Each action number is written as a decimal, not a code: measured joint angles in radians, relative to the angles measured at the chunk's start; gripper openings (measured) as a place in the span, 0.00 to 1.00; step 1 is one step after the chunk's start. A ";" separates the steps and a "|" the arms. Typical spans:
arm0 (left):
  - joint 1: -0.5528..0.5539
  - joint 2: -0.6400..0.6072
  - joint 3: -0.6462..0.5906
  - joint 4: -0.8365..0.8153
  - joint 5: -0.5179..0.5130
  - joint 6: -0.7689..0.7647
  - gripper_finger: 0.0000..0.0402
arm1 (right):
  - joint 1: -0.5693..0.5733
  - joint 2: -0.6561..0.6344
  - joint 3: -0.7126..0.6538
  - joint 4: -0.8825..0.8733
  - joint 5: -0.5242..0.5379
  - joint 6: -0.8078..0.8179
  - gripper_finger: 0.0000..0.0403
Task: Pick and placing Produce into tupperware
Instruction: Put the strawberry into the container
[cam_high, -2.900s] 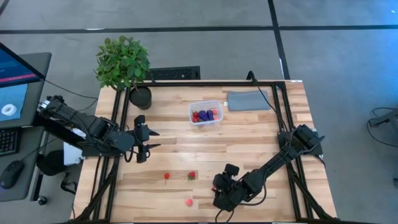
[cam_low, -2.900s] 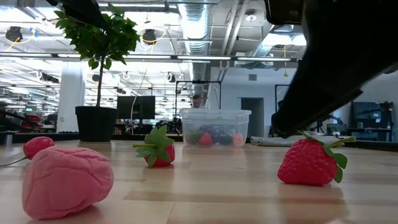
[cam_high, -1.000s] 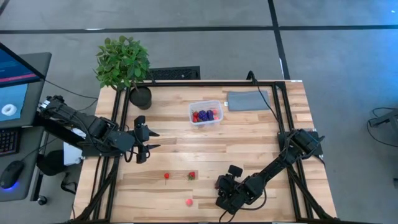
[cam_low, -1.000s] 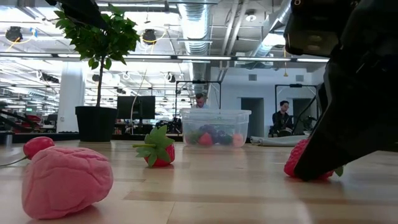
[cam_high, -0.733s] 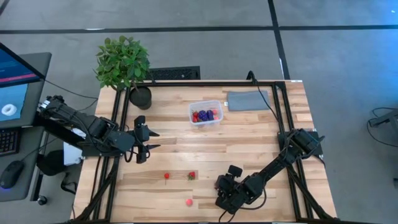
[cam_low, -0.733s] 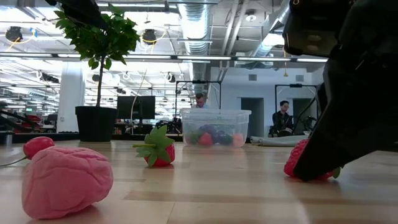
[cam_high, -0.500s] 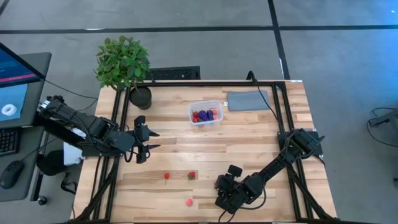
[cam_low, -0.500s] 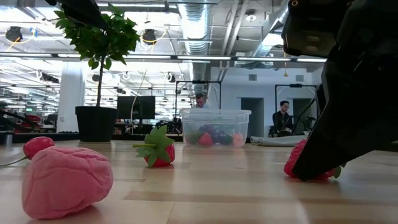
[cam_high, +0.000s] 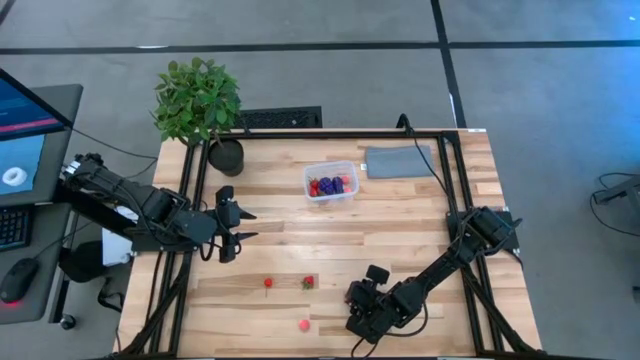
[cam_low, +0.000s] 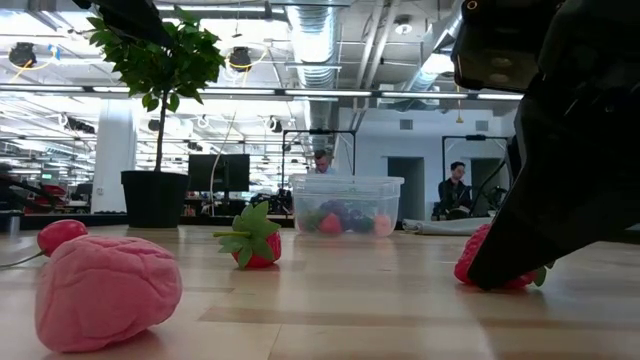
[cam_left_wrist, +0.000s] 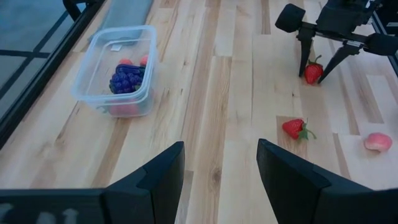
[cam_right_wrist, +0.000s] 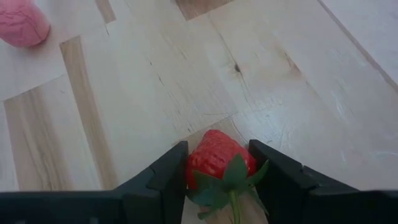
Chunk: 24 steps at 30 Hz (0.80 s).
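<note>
The right hand (cam_right_wrist: 214, 168) is lowered to the pale wooden plank tabletop (cam_high: 400, 230) near its front edge. Its two dark fingers (cam_right_wrist: 165, 177) are closed partway around a small red toy strawberry with a green leafy top (cam_right_wrist: 214, 163), one finger pressed against each side of the fruit. In the low view the same strawberry (cam_low: 478, 262) is seen resting on the wood, half hidden behind the hand.

Just beyond the fingertips, off to one side, a pink lumpy round toy piece (cam_high: 303, 324) lies on the boards. A little farther from the hand, toward the middle of the tabletop, a second red strawberry with green leaves (cam_high: 308, 283) is found, and beside it a small red round piece on a thin stem (cam_high: 268, 283). All three lie apart from each other.

Well beyond these, toward the far side of the tabletop, the small clear plastic tupperware box with rounded corners (cam_high: 331, 166) stands upright. Dark purple pieces (cam_left_wrist: 127, 79) and several red pieces are held inside it. A flat grey rectangular pad (cam_high: 398, 161) lies just beside the box.

The left hand (cam_high: 243, 224) is held above the tabletop's left side, well apart from all the produce, with its fingers (cam_left_wrist: 155, 177) spread partly open and nothing between them.

A leafy green potted plant in a black pot (cam_high: 198, 100) stands at the far left corner.
</note>
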 joint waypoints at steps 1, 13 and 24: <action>0.000 0.000 0.000 0.000 0.000 0.000 0.48 | 0.000 0.000 0.000 0.000 0.000 0.000 0.46; 0.000 0.000 0.000 0.001 0.000 -0.001 0.48 | -0.004 0.001 0.006 -0.002 0.001 0.034 0.47; 0.000 0.000 0.000 0.001 0.000 -0.002 0.48 | -0.039 0.006 0.047 0.002 -0.016 0.018 0.44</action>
